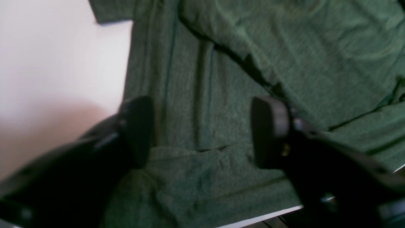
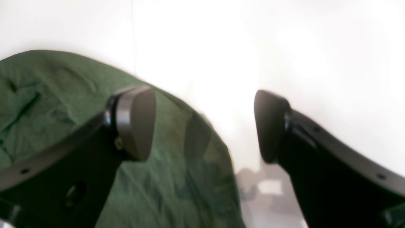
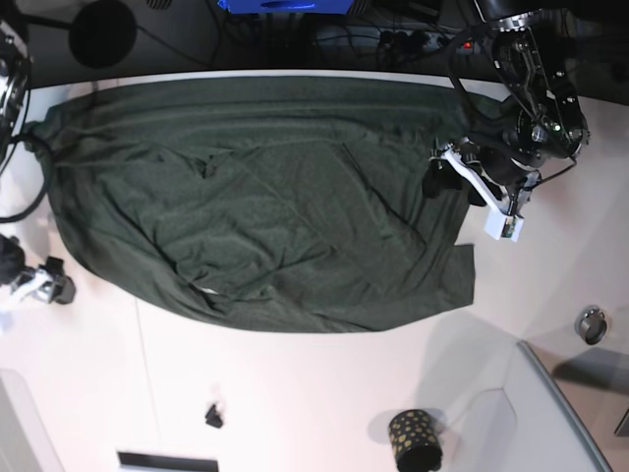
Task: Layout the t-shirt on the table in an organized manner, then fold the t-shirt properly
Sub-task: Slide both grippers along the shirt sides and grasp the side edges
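I have the t-shirt [image 3: 265, 197] spread across the far half of the table [image 3: 324, 393], its long axis running side to side in the base view, still rumpled through the middle with a fold ridge crossing it.

My left claw [image 1: 202, 131] hangs directly over the shirt's edge, jaws wide apart and holding nothing. Cloth lies beneath and ahead of it, with a doubled-over flap just below the fingertips and bare table off to one side. In the base view this claw sits at the shirt's side, near the corner that juts toward the near edge, so I judge it the arm better placed to take that corner.

My right claw [image 2: 204, 125] is also wide and empty. The shirt lies under one of its fingers [image 2: 136, 122] only; the other finger is over bare table, so the rounded hem runs right between the two.

The wrist views give me what the base view cannot: both sets of jaws and exactly where the cloth edge falls against them. The base view alone shows the whole outline and that the arm behind the right claw is mostly cut off at the frame edge.
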